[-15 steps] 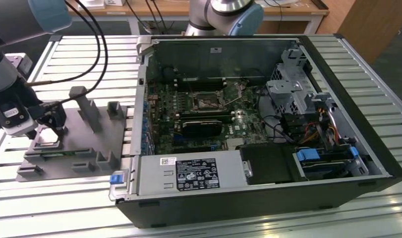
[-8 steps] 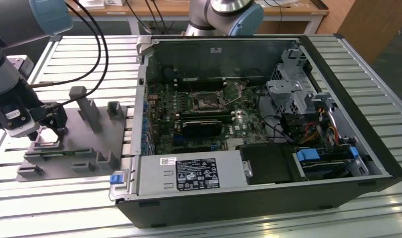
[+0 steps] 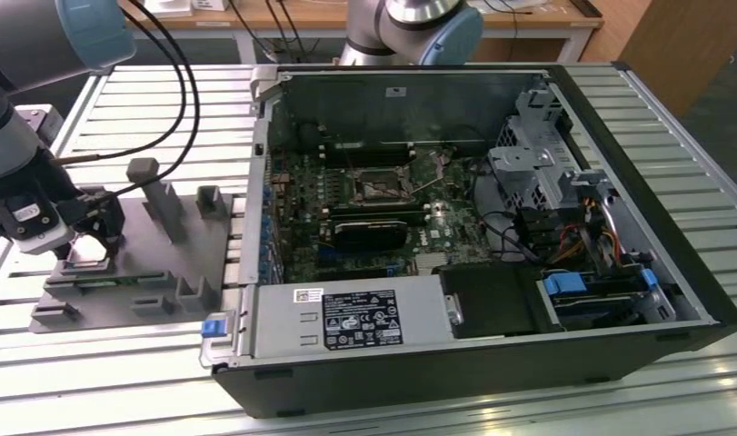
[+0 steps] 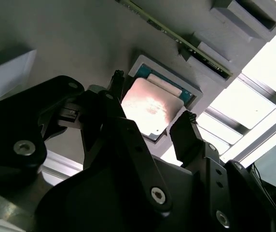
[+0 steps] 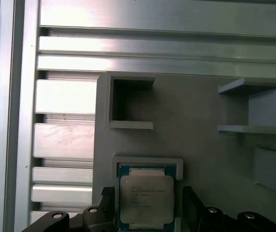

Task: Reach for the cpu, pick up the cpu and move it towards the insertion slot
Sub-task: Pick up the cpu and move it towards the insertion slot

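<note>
The cpu is partly hidden by the gripper in the exterior view and partly covered by a finger in the second wrist view.

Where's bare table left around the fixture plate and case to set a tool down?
Free: table slats between the camera and the fixture plate; also the corner at the exterior view's right, past the case. Crowded: the plate's blocks, where the open gripper straddles the cpu; cables hang over the slats behind it; the case interior is packed.
</note>
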